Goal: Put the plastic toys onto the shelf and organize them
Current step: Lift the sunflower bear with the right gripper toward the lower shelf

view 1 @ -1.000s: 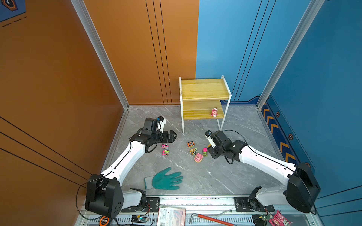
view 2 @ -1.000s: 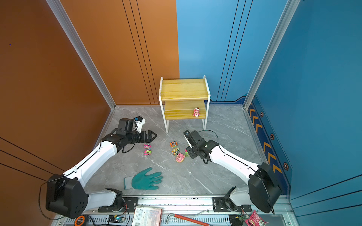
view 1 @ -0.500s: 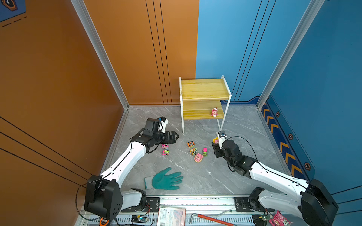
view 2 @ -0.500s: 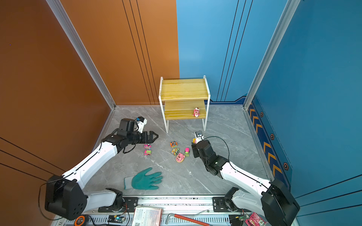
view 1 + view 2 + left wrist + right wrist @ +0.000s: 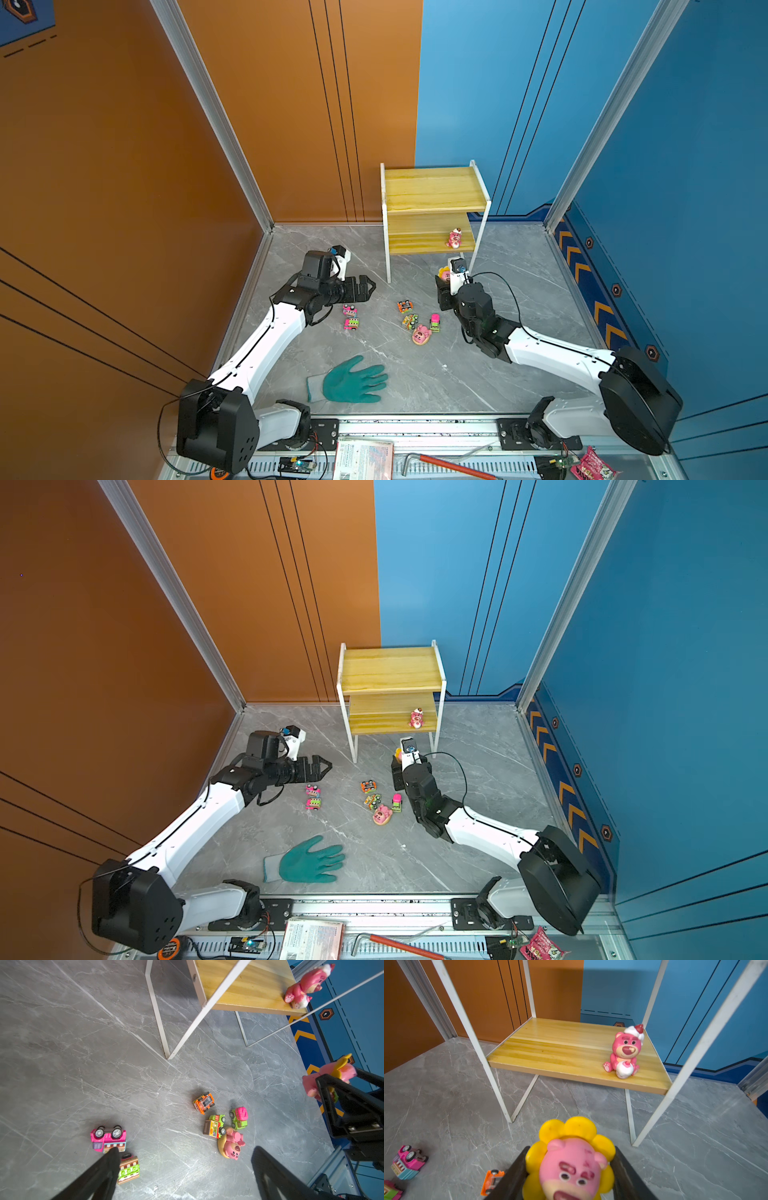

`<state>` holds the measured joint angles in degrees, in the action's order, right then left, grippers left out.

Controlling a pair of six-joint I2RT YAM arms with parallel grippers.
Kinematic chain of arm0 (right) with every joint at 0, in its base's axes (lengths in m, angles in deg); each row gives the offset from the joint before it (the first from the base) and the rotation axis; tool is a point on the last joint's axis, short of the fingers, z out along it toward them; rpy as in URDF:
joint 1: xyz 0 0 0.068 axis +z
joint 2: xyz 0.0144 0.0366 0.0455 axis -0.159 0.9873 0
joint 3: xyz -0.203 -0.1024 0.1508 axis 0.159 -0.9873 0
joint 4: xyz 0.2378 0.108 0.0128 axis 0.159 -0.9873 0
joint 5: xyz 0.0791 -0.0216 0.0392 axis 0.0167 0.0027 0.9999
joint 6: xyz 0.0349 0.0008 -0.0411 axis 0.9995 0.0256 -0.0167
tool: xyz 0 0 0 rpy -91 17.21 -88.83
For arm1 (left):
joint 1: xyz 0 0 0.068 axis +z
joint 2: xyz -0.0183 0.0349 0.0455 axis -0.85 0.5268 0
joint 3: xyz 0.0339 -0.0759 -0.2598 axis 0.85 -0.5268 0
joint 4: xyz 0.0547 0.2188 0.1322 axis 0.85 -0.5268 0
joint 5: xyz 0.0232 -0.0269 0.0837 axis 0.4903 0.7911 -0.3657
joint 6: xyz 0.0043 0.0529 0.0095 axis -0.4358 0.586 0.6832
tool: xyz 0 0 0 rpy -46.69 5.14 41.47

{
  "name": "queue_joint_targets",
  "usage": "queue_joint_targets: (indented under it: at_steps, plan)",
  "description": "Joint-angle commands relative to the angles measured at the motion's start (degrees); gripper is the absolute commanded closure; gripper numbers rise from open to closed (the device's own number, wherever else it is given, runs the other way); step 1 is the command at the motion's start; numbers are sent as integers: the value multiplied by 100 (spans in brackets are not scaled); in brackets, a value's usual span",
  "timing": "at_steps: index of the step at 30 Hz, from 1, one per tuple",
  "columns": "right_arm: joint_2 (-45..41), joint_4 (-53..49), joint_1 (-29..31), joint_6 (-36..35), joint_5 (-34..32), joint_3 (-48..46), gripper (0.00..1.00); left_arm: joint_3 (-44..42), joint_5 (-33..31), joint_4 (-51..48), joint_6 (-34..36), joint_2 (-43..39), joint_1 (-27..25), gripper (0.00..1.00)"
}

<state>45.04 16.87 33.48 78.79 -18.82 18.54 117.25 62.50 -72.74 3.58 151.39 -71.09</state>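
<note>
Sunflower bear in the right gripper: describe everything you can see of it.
The sunflower bear is a glossy pink plastic figurine, its face ringed by yellow petals, with paler muzzle and open mouth. The right gripper is shut on it, one finger against each side. It faces the wrist camera, short of the shelf and its lower board.

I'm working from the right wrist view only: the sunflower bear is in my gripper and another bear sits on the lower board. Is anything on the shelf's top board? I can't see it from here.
Observer: Nothing. In both top views the top board of the shelf is bare wood.
Operator: Good. Is the left gripper anywhere near the shelf front?
Observer: It is clear of it. The left gripper hangs open and empty near a pink car, left of the shelf's front legs in both top views.
</note>
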Motion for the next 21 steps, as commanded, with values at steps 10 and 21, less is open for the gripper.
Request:
queue_joint_targets:
  at_steps: [10,21]
  plan:
    - [1236,375,-291,-351,-161,1494,63,35,187,59,-245,-231,322,0]
    - [1895,184,-515,-450,-235,2383,63,0,214,88,-273,-232,382,0]
